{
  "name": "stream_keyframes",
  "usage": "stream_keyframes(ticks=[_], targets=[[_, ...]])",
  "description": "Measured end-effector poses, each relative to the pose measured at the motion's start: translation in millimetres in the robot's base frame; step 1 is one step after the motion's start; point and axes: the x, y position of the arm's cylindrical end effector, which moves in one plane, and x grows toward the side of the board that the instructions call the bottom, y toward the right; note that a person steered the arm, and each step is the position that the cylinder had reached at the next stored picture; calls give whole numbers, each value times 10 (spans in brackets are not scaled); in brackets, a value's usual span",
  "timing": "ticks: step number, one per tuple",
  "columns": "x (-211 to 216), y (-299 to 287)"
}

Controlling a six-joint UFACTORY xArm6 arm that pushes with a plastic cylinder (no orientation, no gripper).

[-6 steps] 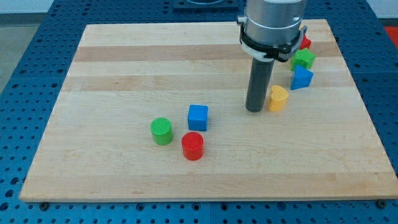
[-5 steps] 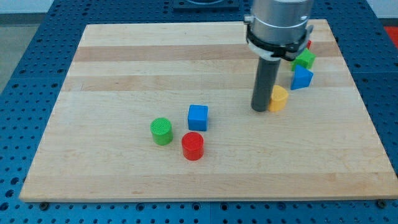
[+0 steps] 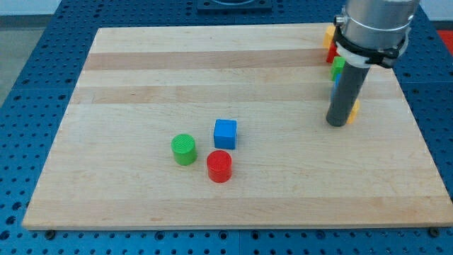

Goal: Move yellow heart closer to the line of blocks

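The arm is entering from the view's top right, its pale cylindrical body cut off by the upper edge and its dark rod standing upright over the wooden tabletop. My tip is resting on the board at the view's right, directly against the yellow heart, which is mostly hidden behind the rod so that only a sliver is showing on the rod's right side. The rig is carrying no jaws, so no spread or pinch is shown. Above the heart, a line of blocks is running toward the view's top: a blue block, a green block, a red block and a yellow block, each partly covered by the arm, their shapes unclear. The heart is sitting just below the blue block, at the line's lower end. Well apart, left of centre, a blue cube, a green cylinder and a red cylinder are clustering together.
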Motion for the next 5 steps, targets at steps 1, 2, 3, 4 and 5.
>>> stream_keyframes(ticks=[1,2,3,4,5], targets=[[-18,35],[-34,35],[-53,62],[-53,67],[-53,102]])
